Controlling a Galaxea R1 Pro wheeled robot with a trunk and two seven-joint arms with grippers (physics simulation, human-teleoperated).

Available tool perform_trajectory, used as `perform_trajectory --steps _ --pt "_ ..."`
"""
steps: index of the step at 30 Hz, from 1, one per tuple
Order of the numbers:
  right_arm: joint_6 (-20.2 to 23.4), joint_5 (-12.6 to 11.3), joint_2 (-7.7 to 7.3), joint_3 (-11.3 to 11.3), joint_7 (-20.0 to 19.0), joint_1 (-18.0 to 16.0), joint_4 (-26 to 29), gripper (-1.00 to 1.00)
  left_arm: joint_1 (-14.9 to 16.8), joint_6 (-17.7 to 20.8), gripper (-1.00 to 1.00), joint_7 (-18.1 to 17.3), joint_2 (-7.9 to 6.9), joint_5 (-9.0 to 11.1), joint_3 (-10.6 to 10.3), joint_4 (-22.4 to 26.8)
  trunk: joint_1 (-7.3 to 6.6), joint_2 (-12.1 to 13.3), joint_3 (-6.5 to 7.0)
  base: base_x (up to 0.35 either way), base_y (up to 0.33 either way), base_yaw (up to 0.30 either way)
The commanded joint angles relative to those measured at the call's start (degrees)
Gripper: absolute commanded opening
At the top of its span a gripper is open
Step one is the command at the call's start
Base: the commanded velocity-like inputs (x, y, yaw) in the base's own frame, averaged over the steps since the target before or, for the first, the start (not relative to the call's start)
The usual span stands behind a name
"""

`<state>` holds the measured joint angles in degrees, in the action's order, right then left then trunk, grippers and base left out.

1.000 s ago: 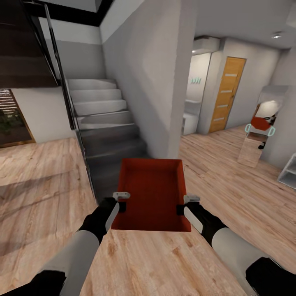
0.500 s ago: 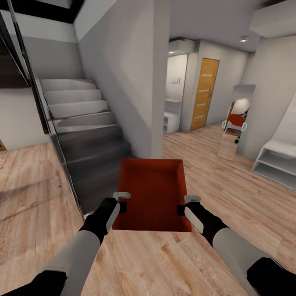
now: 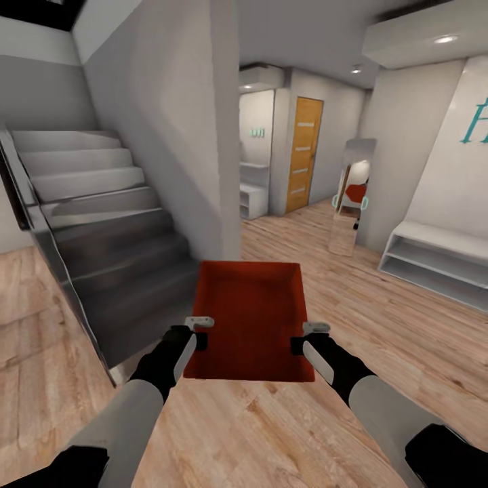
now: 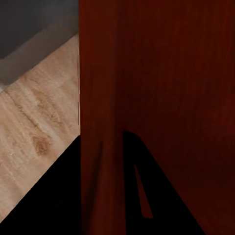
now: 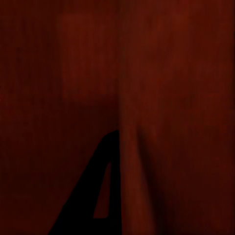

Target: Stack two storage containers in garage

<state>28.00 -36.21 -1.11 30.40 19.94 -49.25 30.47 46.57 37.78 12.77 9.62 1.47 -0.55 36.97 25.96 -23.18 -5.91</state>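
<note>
- Meanwhile the whole head view has swung since a second ago: the staircase (image 3: 102,224) has slid toward the left edge, and the wood-panelled door (image 3: 303,154) and a white shelf unit (image 3: 434,261) right of it now show more fully. The robot is turning in transit, with the garage not yet reached.
- One storage container (image 3: 249,318), a thin-walled, lidless red-orange box, hangs just right of the staircase's foot, above wood planks.
- Left gripper (image 3: 198,332) and right gripper (image 3: 306,337) each pinch a side wall.
</note>
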Motion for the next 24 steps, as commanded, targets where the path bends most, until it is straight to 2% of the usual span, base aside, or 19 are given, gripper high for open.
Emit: perform_trajectory --steps 1,24 --pt "0.04 1.41 -0.98 0.45 0.72 -0.15 0.23 -1.0 0.01 1.5 -1.0 0.51 -0.57 -1.11 -0.33 -3.22 0.04 -0.14 -0.12 0.0 0.0 -0.281" --pt "0.04 1.41 -0.99 0.45 0.72 -0.15 0.22 -1.0 0.01 1.5 -1.0 0.5 -0.65 -1.11 -0.33 -3.22 0.04 -0.14 -0.12 0.0 0.0 -0.281"
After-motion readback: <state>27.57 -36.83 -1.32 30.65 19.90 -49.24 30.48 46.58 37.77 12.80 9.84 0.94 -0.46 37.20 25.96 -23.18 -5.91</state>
